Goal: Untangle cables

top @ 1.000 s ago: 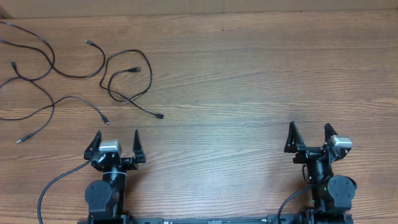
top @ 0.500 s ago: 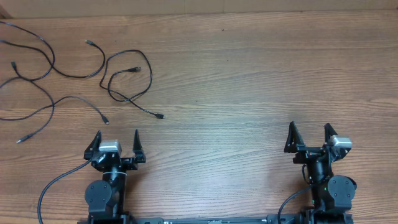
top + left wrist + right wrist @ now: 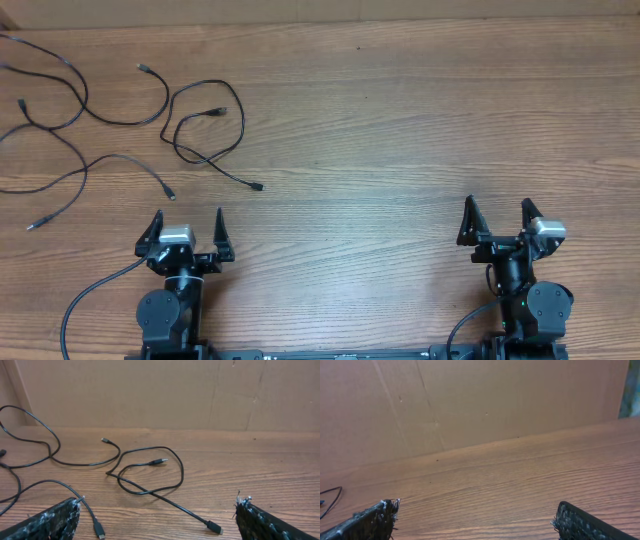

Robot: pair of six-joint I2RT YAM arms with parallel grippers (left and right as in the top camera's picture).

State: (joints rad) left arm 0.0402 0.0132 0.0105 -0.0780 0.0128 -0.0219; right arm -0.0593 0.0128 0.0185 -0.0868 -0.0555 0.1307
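Cables (image 3: 125, 123): thin black cords with small plug tips, lying slack and flat on table, all ahead of left gripper (image 3: 188, 212), most off to its left, none touching it.
- Looped cable (image 3: 207, 160) second nearest, straight ahead of gripper. Crosses itself twice. One plug tip (image 3: 161, 461) inside loop, other tip (image 3: 215, 527) at end of straight tail toward gripper's right.
- Cable with tip (image 3: 172, 196) ending just ahead-left of gripper, running further left.
- Farther left, long curved cords overlap and run out of frame.
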